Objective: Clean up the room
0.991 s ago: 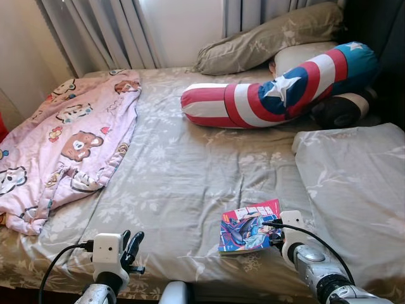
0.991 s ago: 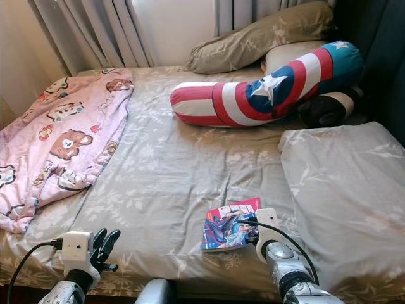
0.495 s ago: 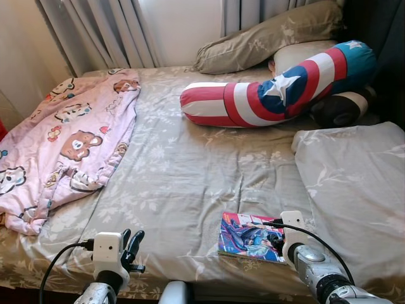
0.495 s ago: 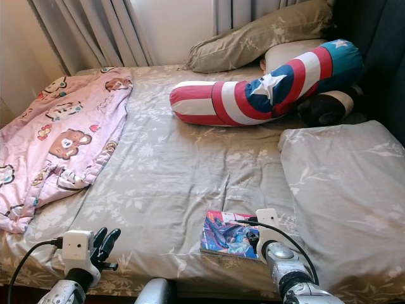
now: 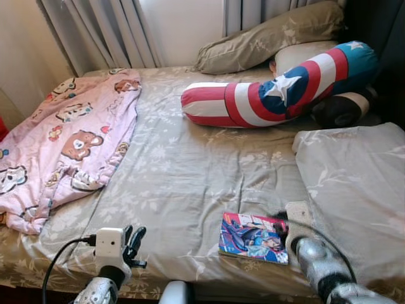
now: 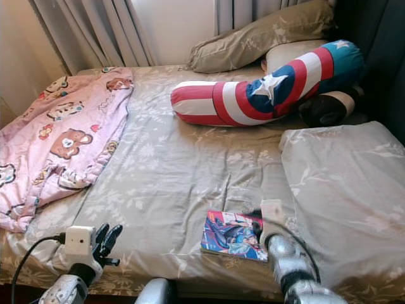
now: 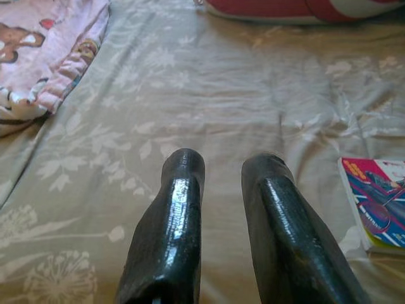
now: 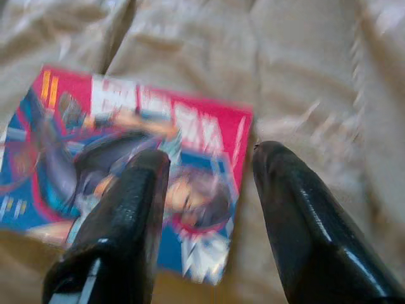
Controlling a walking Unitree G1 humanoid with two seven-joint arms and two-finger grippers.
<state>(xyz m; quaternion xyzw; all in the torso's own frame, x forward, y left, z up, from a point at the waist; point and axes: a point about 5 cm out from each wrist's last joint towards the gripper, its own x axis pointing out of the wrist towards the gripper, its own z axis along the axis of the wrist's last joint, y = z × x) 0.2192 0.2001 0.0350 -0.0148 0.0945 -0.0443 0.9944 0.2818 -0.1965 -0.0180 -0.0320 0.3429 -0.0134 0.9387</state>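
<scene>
Sunlit bedroom. Wide bed [image 5: 190, 171] under beige floral sheet, grey curtains [image 5: 107, 31] hanging behind it against pale wall [image 5: 183, 28], dark headboard [image 5: 380, 31] along right side.

Home bedroom. Wide bed [image 5: 190, 171] under grey-beige floral sheet, slightly rumpled. Pink cartoon-bear blanket [image 5: 60, 142] heaped along one side. Star-and-stripe bolster cushion [image 5: 278, 85] across head end, olive pillow [image 5: 269, 38] and pale pillow [image 5: 304, 54] behind it, folded duvet [image 5: 354, 190] in matching floral cloth. Grey pleated curtains [image 5: 101, 31] drawn against plain wall, daylight coming through. Comic book [image 8: 126, 164] lying flat on sheet beneath and just ahead of right wrist fingers [image 8: 120, 215]. Domestic, lived-in, child's bedding motifs.
</scene>
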